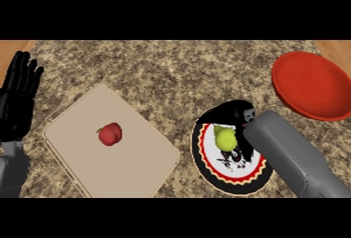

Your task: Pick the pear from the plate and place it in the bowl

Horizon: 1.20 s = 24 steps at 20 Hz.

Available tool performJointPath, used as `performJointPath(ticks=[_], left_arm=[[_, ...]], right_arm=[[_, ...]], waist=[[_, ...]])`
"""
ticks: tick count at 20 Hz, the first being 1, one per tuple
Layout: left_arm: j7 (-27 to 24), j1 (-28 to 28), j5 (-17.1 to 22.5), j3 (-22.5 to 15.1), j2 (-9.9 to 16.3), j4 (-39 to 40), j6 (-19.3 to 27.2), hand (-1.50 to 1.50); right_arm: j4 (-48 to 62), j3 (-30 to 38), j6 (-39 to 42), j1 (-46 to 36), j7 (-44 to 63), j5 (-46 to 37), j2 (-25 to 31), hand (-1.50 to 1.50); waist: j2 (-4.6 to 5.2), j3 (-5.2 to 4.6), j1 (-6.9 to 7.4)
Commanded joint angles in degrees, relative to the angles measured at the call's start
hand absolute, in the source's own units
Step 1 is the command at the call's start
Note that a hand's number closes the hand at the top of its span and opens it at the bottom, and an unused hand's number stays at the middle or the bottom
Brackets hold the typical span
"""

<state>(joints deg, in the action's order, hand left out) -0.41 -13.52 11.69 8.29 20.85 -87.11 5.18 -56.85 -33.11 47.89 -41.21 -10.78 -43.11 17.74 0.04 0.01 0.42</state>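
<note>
The pear lies on the plate, not yet lifted. The right hand is lowered just above it, largely hidden by its forearm; whether its fingers are closed cannot be told. The grasp is judged in hand; a lift toward the bowl follows. The left hand is rested open at the left edge.

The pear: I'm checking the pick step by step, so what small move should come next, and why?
Probably curl the right hand round the pear before lifting. The pear lies on the plate, the hand sits right over it, and the red bowl holds nothing visible.
</note>
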Motion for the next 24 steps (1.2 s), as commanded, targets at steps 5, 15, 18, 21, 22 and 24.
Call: performJointPath(ticks=[5,15,18,21,22,24], left_arm=[[-3.71,-0.86,-2.21,0.64,-1.95,3.89,-0.83,0.00],[-0.05,-1.09,-2.30,1.54,-2.07,1.61,-1.50,0.00],[-3.99,1.30,-2.22,2.78,-2.13,3.32,-3.18,0.00],[1.03,0.22,-1.20,3.02,-1.06,-0.81,-3.62,0.00],[-0.11,2.34,-2.41,1.81,-3.33,-2.35,-2.34,0.00],[0.71,-2.31,-2.14,3.00,-1.26,2.34,-3.42,0.00]], right_arm=[[9.40,0.55,-3.29,-1.04,-5.50,-7.42,-2.32,-1.50],[18.37,2.94,-9.99,-2.55,-11.51,-13.43,-4.18,1.50],[17.61,4.02,-14.90,-0.24,-14.20,-14.39,-3.57,1.50],[21.36,5.80,-18.88,-1.71,-15.77,-15.82,-5.47,1.50],[19.04,6.16,-14.85,-2.59,-15.75,-16.02,-5.06,1.50],[23.55,6.35,-17.48,-4.45,-15.92,-17.50,-7.16,1.50]], waist=[[0.09,0.00,-0.07],[0.16,0.02,0.41],[0.14,0.01,0.20],[0.14,0.03,0.37],[0.03,0.01,0.16],[0.18,0.02,0.29]])
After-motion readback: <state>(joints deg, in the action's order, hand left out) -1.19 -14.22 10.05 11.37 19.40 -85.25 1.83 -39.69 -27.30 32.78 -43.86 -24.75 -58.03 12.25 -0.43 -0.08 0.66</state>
